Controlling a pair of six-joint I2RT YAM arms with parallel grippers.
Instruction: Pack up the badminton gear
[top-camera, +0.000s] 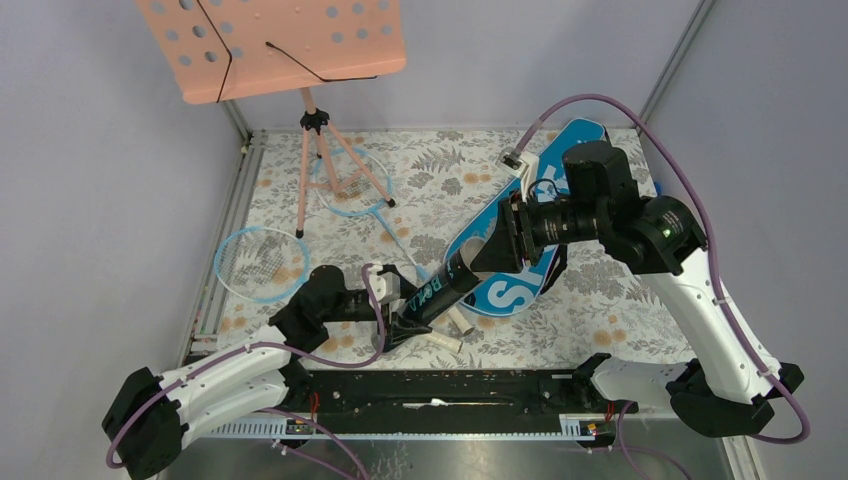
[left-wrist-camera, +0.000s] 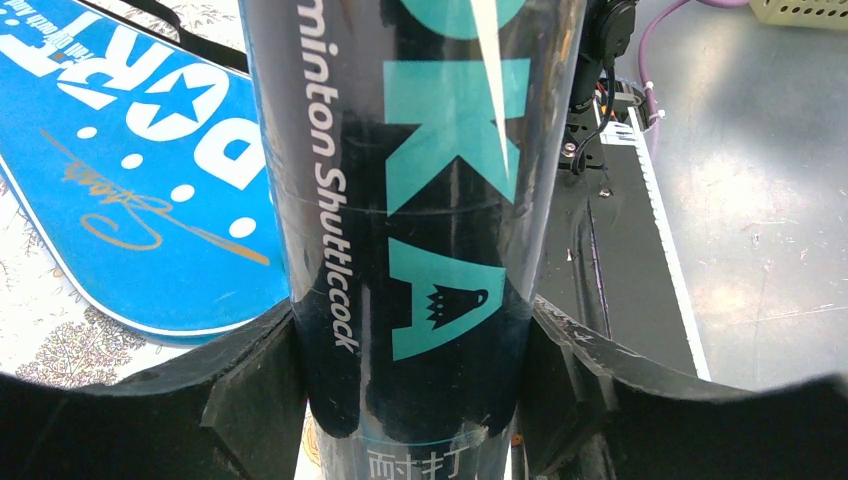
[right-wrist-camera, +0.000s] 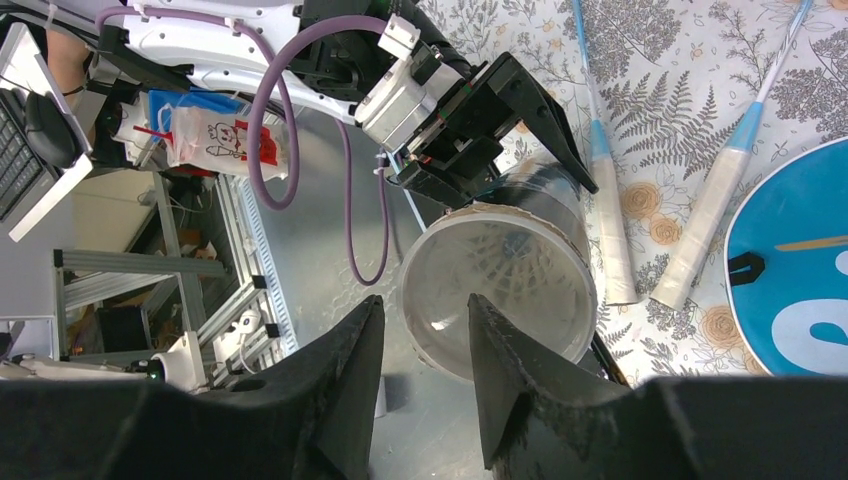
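My left gripper (top-camera: 400, 324) is shut on the lower end of the dark cylindrical shuttlecock tube (top-camera: 440, 288) and holds it tilted up to the right; the tube fills the left wrist view (left-wrist-camera: 410, 200) between the jaws. My right gripper (top-camera: 493, 254) is open at the tube's upper end, its fingertips (right-wrist-camera: 378, 315) astride the near rim of the clear cap (right-wrist-camera: 500, 290). White shuttlecock feathers (right-wrist-camera: 515, 262) show through the cap. The blue "SPORT" bag (top-camera: 525, 285) lies under my right arm. Two light-blue rackets (top-camera: 262, 262) (top-camera: 352, 182) lie at the left, cream handles (right-wrist-camera: 612, 235) (right-wrist-camera: 705, 225) near the tube.
The pink perforated music stand (top-camera: 270, 45) stands on its tripod (top-camera: 316, 160) at the back left, over one racket head. A metal rail (top-camera: 225, 250) edges the floral tablecloth on the left. The black base bar (top-camera: 440, 388) runs along the near edge.
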